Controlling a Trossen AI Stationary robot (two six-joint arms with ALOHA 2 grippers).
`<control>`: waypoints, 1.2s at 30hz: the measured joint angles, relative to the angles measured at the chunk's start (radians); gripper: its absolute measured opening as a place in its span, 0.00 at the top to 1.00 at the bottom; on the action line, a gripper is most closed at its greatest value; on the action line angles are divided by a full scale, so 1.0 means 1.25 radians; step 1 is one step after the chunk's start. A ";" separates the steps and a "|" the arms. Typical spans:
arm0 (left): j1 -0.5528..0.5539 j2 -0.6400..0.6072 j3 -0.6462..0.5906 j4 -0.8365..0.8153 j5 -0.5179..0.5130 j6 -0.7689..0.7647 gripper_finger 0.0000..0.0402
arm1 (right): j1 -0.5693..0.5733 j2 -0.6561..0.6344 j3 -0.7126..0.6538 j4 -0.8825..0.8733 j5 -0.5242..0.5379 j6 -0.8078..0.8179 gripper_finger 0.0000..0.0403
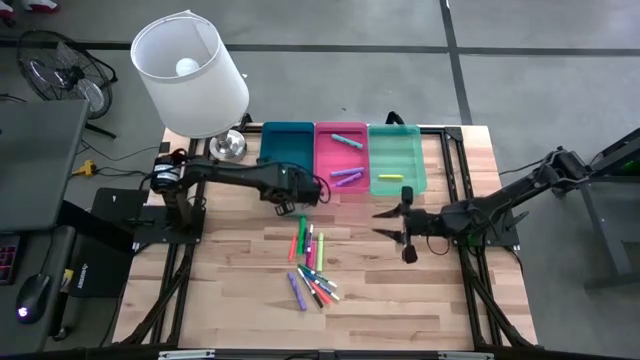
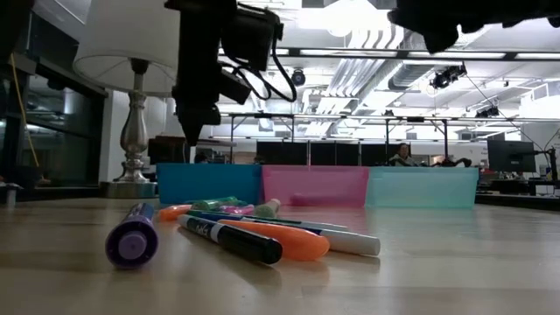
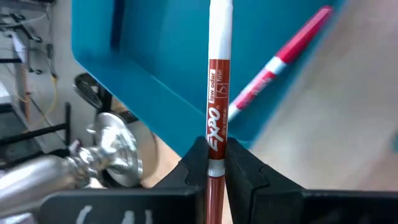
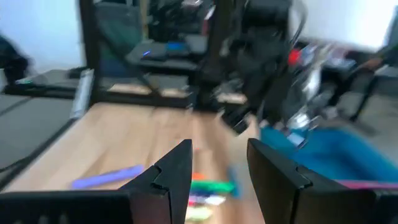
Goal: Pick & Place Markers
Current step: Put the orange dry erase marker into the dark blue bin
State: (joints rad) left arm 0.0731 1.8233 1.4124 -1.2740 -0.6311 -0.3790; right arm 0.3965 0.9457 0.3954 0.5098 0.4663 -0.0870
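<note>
- with a red expo marker [image 3: 214, 118] pinched in my left gripper [image 3: 214, 163], i hover just beside the blue tray [image 1: 285, 142].
- my right gripper [image 1: 388, 222], fingers spread and empty, moves near the green tray [image 1: 398, 160].
- four markers are in the pink tray [image 1: 341, 165] and green tray; the loose markers [image 1: 310, 265] on the table [image 1: 230, 300] remain.

In your left wrist view the red marker [image 3: 216, 118] runs off the top edge and its lower end runs off the bottom edge. A second marker [image 3: 280, 59] behind it is smeared. Your right wrist view blurs the markers on the table [image 4: 205, 186]; their colours are perhaps purple and green. In the low view, both arms are cut off above.
</note>
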 joint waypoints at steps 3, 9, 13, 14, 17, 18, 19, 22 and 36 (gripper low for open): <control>0.031 0.000 0.000 0.029 -0.015 0.061 0.95 | -0.010 -0.014 0.000 0.021 0.061 -0.084 0.65; 0.102 0.000 0.000 0.141 -0.004 0.211 0.95 | -0.052 -0.031 0.000 0.029 0.092 -0.147 0.65; 0.152 0.000 0.000 0.195 0.044 0.298 0.95 | -0.073 -0.031 0.000 0.014 0.086 -0.146 0.65; 0.164 0.000 0.000 0.198 0.060 0.321 0.95 | -0.077 -0.031 0.000 0.008 0.082 -0.144 0.65; 0.197 0.000 0.000 0.212 0.121 0.405 0.95 | -0.083 -0.031 0.000 -0.002 0.082 -0.140 0.65; 0.207 0.000 0.000 0.216 0.143 0.432 0.94 | -0.084 -0.031 0.000 -0.005 0.081 -0.140 0.65; 0.218 0.000 0.000 0.223 0.163 0.454 0.94 | -0.084 -0.031 0.000 -0.009 0.081 -0.140 0.65; 0.248 -0.001 0.000 0.246 0.203 0.493 0.94 | -0.084 -0.031 0.000 -0.010 0.081 -0.140 0.65; 0.308 -0.001 0.000 0.270 0.392 0.654 0.94 | -0.084 -0.031 0.000 -0.036 0.079 -0.100 0.65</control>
State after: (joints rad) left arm 0.4583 1.8225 1.4128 -0.9371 -0.1406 0.4385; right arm 0.2920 0.9073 0.3954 0.4643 0.5650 -0.2117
